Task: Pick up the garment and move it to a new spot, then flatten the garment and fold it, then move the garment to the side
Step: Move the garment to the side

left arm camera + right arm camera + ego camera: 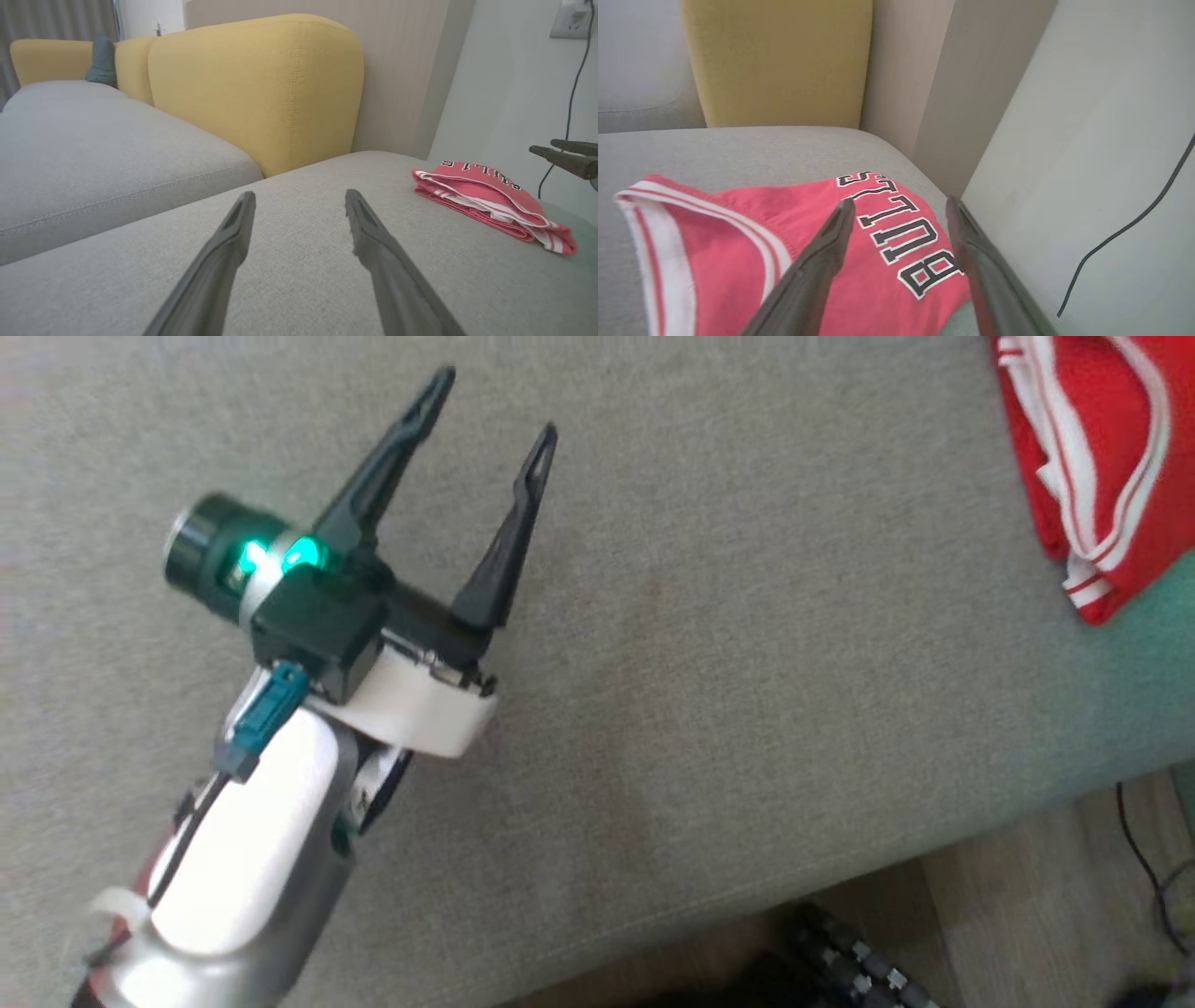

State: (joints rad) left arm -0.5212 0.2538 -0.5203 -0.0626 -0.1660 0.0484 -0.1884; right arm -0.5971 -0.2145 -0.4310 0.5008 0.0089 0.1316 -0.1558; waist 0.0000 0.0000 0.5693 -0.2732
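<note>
The garment (1092, 457) is a red jersey with white stripes and black-and-white lettering, lying folded at the far right end of the grey sofa seat (747, 709). My right gripper (900, 203) hovers open just above the garment (714, 261), fingers spread over the lettering and gripping nothing. My left gripper (498, 403) is open over bare cushion, well to the left of the garment. In the left wrist view its fingers (300, 196) point across the seat, with the garment (486, 196) at the right. The right gripper (544, 146) shows there at the right edge, above the garment.
A yellow backrest (261, 88) rises behind the seat. A pale wall (1087, 140) with a black cable (1125, 228) stands close beside the garment. The sofa's front edge and wooden floor (1027, 905) lie at the lower right, with a dark object (840, 961) on the floor.
</note>
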